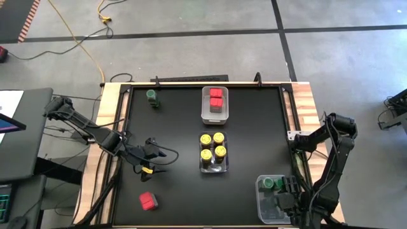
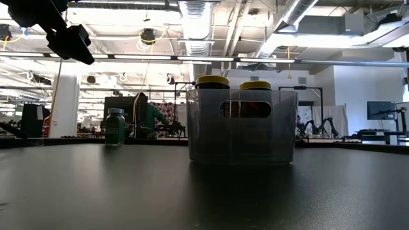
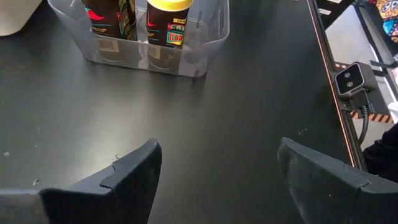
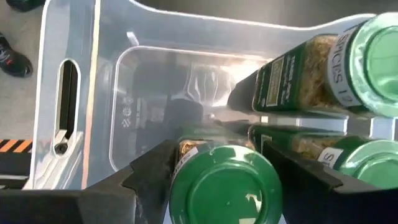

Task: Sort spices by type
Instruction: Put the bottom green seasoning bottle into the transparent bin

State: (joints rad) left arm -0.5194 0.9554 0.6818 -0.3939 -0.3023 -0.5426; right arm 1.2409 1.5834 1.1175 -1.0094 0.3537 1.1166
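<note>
Taking the yellow-lid bin (image 1: 213,166) at mid-bench as the landmark, and going left to right across the high view.

Far to its left and nearer the front edge lies a lone red spice (image 1: 148,201), still loose on the black bench (image 1: 178,121). It looks like the next item owed to its group. Just left of the bin hovers the left hand (image 1: 156,159), fingers spread and holding nothing. Its wrist view shows bare bench between the two fingers, with the bin ahead. It seems free to fetch a stray.

Left and toward the back stands a single green-lidded jar (image 1: 152,96), also unsorted.

Inside the landmark bin four yellow-lidded jars (image 1: 212,145) stand upright in a tight square, a type already gathered. Directly behind it, another clear bin (image 1: 214,116) holds the red square-topped spices (image 1: 216,97).

To the right and at the front corner sits a third bin (image 1: 266,205) for the green kind. The right hand (image 4: 221,186) is down inside it, its fingers flanking a green-lidded jar (image 4: 222,190). It appears to be about to grip it, probably to set it beside two other green jars (image 4: 336,74) there.
</note>
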